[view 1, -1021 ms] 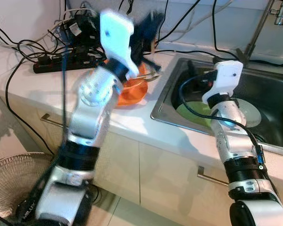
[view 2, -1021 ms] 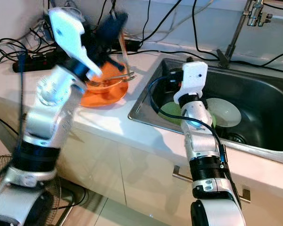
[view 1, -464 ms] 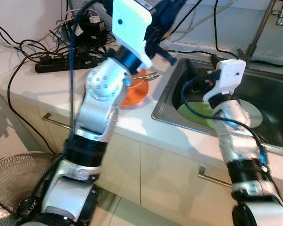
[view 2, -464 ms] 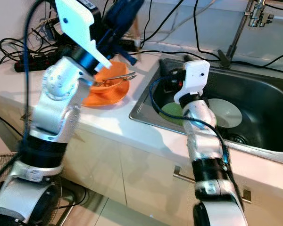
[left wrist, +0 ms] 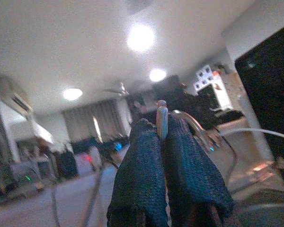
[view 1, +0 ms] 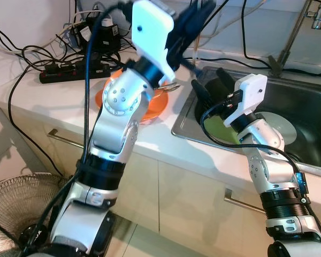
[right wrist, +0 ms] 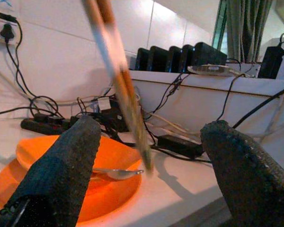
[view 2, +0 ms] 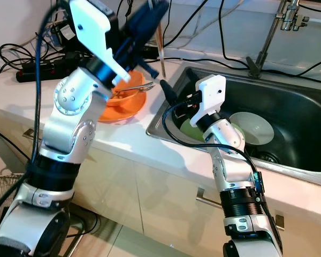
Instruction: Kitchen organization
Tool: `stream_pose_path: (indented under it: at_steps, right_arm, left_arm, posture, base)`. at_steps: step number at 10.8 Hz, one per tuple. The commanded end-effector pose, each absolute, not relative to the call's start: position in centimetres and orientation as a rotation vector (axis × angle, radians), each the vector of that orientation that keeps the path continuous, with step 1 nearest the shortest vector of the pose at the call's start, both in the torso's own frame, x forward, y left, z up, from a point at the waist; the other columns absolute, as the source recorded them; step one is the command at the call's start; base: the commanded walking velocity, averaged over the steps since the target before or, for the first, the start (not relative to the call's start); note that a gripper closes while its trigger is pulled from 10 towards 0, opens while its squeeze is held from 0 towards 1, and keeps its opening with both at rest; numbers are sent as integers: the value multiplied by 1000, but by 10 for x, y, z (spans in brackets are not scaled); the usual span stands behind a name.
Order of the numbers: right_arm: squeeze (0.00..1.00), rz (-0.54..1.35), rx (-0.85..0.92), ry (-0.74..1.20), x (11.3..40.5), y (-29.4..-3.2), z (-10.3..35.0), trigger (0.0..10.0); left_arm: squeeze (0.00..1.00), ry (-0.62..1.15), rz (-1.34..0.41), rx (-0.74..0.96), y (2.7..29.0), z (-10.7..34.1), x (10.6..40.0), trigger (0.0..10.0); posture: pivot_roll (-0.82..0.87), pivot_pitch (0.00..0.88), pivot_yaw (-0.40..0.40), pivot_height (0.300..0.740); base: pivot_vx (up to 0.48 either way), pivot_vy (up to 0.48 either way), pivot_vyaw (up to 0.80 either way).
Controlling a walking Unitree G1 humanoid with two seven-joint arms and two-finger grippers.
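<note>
Gripping a pair of chopsticks [view 2: 159, 45] between its closed black fingers [left wrist: 142, 175], the left pincer [view 2: 150, 21] was raised high above the white bench [view 1: 150, 140], the sticks hanging down towards the sink's far left corner. Their tips showed in the right wrist view, between that pincer's own spread fingers [right wrist: 61, 165].

Facing them, the right pincer [view 1: 208, 84] was held wide open and empty over the left rim of the steel sink [view 2: 289, 107], pointing towards the chopsticks.

Below the left arm, on the bench just beside the sink, sat an orange bowl [right wrist: 47, 153] on an orange plate [view 2: 123, 111], with a metal spoon [right wrist: 114, 173] lying in the bowl. Inside the sink lay a green plate [view 1: 220, 128] and a white plate [view 2: 254, 127]. Behind, a black power strip [view 1: 69, 72] and tangled cables [view 1: 27, 53] ran along the wall, and a faucet [view 2: 270, 32] rose at the sink's back.
</note>
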State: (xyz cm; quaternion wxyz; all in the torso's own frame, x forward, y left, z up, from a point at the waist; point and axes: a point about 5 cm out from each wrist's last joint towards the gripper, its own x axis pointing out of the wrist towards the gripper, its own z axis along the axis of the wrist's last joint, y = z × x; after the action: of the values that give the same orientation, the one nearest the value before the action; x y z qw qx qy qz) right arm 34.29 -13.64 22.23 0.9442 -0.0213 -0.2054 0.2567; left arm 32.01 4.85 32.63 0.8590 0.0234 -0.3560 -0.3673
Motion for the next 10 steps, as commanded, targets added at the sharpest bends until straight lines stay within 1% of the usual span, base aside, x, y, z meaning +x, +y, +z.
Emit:
stream_pose_path:
  at_steps: [1,3,8,9,10]
  right_arm:
    - [0,542,-38,-424,341,-135,225,10000]
    - [0,533,-45,-419,342,-130,224,10000]
    - [0,511,-43,-407,344,-129,221,10000]
    - [0,508,-48,-403,345,-129,220,7608]
    - [0,507,-51,-401,345,-129,220,0]
  left_arm:
    - [0,-710,-798,27,48,321,322,10000]
    - [0,-620,-881,-23,42,307,320,10000]
    - [0,-562,-934,-67,41,300,316,10000]
    - [0,-560,-938,-69,41,300,315,10000]
    - [0,-557,-942,-67,41,299,315,10000]
  posture:
    - [151,15,43,740]
    - [157,17,43,740]
    - [158,15,45,740]
    - [158,14,45,740]
    - [157,11,47,740]
  base:
    - [0,0,0]
    - [0,0,0]
    - [0,0,0]
    - [0,0,0]
    - [0,0,0]
